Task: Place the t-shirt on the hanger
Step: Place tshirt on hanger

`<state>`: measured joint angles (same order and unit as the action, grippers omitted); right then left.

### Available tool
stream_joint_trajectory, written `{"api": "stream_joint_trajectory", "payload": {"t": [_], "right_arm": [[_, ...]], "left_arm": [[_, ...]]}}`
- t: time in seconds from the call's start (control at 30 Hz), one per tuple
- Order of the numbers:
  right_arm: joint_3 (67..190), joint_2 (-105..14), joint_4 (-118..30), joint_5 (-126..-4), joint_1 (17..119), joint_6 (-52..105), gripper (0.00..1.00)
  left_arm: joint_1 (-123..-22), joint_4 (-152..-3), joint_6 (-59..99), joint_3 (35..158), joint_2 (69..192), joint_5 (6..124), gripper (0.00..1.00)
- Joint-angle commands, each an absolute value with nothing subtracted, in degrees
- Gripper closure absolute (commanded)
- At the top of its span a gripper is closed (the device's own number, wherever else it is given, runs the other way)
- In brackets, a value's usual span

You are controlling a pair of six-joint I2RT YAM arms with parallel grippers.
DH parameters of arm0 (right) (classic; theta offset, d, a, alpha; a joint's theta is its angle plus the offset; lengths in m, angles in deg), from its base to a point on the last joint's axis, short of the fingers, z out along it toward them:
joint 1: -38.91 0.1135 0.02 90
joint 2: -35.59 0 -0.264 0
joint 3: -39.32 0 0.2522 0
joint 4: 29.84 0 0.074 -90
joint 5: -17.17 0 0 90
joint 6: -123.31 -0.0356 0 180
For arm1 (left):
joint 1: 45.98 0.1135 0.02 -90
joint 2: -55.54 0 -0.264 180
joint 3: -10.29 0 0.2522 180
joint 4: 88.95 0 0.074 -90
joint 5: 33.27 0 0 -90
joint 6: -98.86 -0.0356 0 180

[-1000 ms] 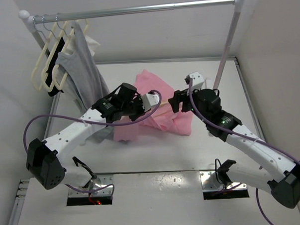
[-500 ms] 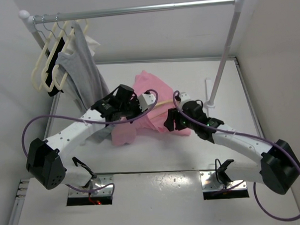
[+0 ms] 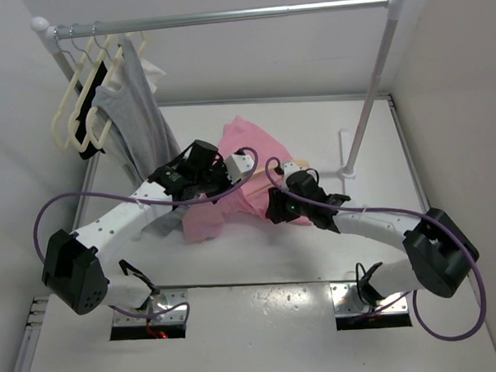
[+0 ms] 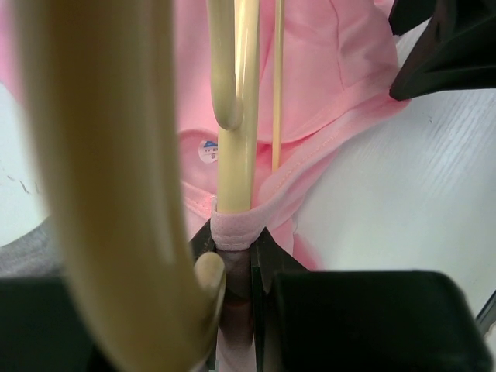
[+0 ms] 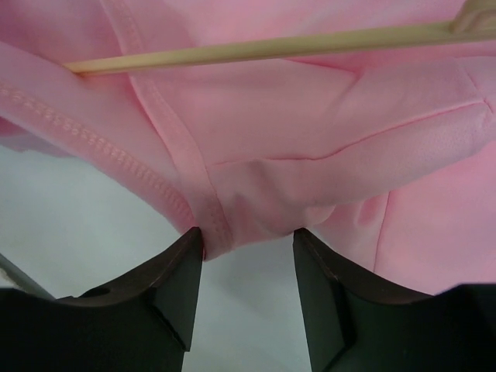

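The pink t-shirt (image 3: pixel 255 149) lies bunched on the white table between the two arms. My left gripper (image 3: pixel 231 172) is shut on the peach-beige hanger (image 4: pixel 236 116) at its neck, with the t-shirt's collar band (image 4: pixel 232 226) wrapped around the stem between the jaws (image 4: pixel 234 240). The hanger's arm looms at the left of the left wrist view, and the blue neck label (image 4: pixel 207 151) shows beside the stem. My right gripper (image 3: pixel 275 208) is open at the t-shirt's near right edge. Its jaws (image 5: pixel 248 240) straddle a fold of pink cloth (image 5: pixel 310 132) under a thin hanger arm (image 5: pixel 271 48).
A clothes rail (image 3: pixel 224 16) spans the back. Pale cream hangers (image 3: pixel 72 111), a black garment (image 3: pixel 93 119) and a gray garment (image 3: pixel 134 117) hang at its left end. The rack's right post (image 3: pixel 368 107) stands just right of the t-shirt.
My right arm has swung left and down, bringing its open gripper to the t-shirt's near edge. My left gripper has kept its hold and shifted only slightly.
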<state>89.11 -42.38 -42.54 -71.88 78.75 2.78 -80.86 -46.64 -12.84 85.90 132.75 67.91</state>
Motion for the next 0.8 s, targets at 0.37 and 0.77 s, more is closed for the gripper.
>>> {"api": "stream_joint_trajectory", "payload": {"t": [0.37, 0.77], "right_arm": [[95.8, -50.5, -39.3, -81.5, 78.8, -5.5, 0.70], [87.0, -42.6, -37.4, -94.1, 77.6, -9.6, 1.00]], "left_arm": [[-79.7, -50.2, -9.3, 85.0, 129.1, 70.8, 1.00], [-78.3, -50.2, -10.9, 85.0, 127.5, 70.3, 1.00]]}}
